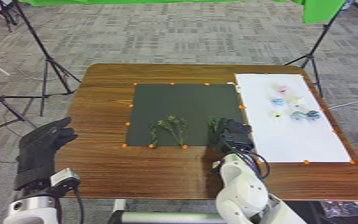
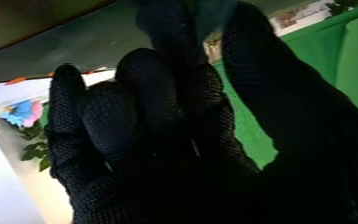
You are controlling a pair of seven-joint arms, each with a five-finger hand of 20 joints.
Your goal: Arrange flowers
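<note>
In the head view, the right hand (image 1: 235,136) is low over the dark mat's right edge, close beside a green sprig (image 1: 214,125); contact between them is unclear. Its thumb stands apart from the fingers of the right hand (image 2: 149,120) in the right wrist view. More green stems (image 1: 171,126) lie on the dark mat (image 1: 180,100). Pink (image 1: 282,89), blue (image 1: 278,101) and pale flowers (image 1: 276,116) rest on the white sheet (image 1: 291,142). Beyond the fingers in the right wrist view are a blue flower (image 2: 17,113) and a pink flower (image 2: 35,113). The left hand (image 1: 40,147) is by the table's left edge.
The brown table (image 1: 175,175) carries small orange markers (image 1: 306,161) around the mat and sheet. Black tripod stands (image 1: 42,60) rise from the floor at the left and the far right. Green cloth (image 2: 335,65) hangs behind the right hand in the right wrist view.
</note>
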